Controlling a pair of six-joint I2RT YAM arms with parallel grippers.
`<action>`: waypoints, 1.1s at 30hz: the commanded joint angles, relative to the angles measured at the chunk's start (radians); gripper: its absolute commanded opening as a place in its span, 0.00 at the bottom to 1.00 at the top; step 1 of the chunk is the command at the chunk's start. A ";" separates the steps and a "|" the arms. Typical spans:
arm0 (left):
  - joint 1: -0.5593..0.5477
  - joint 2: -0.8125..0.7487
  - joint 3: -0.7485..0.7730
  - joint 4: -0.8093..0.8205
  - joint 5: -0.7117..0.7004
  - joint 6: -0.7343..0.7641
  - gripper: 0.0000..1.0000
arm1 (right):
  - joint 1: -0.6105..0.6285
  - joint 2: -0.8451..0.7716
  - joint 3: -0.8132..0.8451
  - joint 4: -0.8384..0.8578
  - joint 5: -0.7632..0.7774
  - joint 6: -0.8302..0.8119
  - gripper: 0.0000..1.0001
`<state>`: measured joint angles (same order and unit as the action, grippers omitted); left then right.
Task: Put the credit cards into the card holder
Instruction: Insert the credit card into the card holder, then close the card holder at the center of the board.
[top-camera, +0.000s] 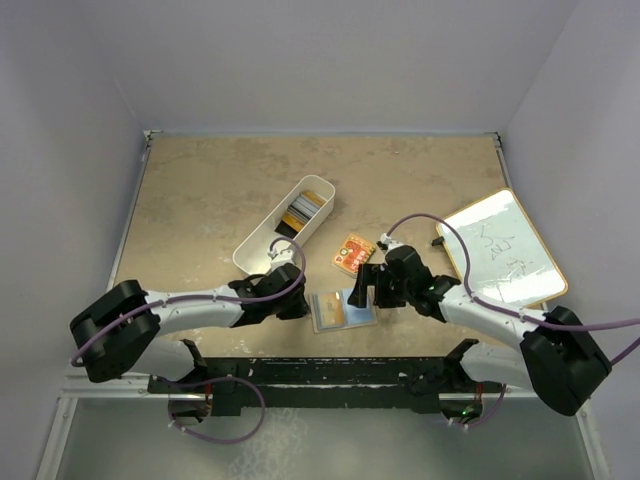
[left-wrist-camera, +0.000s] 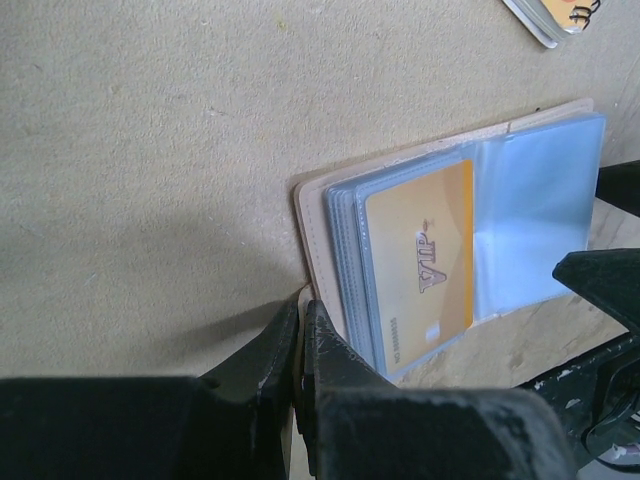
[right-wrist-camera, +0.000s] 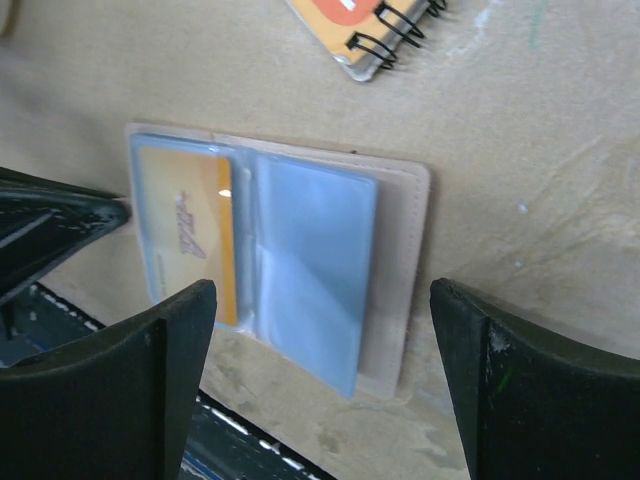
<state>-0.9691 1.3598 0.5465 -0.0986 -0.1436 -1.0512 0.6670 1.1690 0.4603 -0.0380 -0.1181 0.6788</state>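
Observation:
The beige card holder (top-camera: 343, 312) lies open on the table near the front edge, its clear sleeves facing up. An orange-gold credit card (left-wrist-camera: 425, 260) sits in its left sleeve and also shows in the right wrist view (right-wrist-camera: 190, 230). The right sleeve (right-wrist-camera: 310, 260) looks empty. My left gripper (left-wrist-camera: 300, 325) is shut on the holder's beige left edge (left-wrist-camera: 318, 230) and shows in the top view (top-camera: 298, 302). My right gripper (right-wrist-camera: 320, 390) is open and empty, just above the holder's right half (top-camera: 368, 297). More credit cards (top-camera: 305, 208) lie in the white bin.
The long white bin (top-camera: 262, 243) stands behind the left gripper. An orange-red spiral-bound packet (top-camera: 352, 252) lies just behind the holder and shows in the right wrist view (right-wrist-camera: 370, 30). A whiteboard (top-camera: 500, 250) lies at the right. The table's front edge is close below the holder.

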 joint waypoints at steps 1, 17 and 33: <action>0.000 0.012 0.032 0.028 -0.015 0.027 0.00 | -0.004 0.020 -0.046 0.099 -0.084 0.033 0.89; 0.000 0.047 0.053 0.049 0.002 0.038 0.00 | -0.006 -0.107 -0.011 0.221 -0.299 0.125 0.82; 0.000 0.047 0.048 0.099 0.023 0.012 0.00 | 0.038 0.060 -0.073 0.540 -0.406 0.249 0.72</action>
<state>-0.9691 1.4086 0.5663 -0.0463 -0.1329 -1.0328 0.6792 1.1736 0.3729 0.3988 -0.4881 0.9096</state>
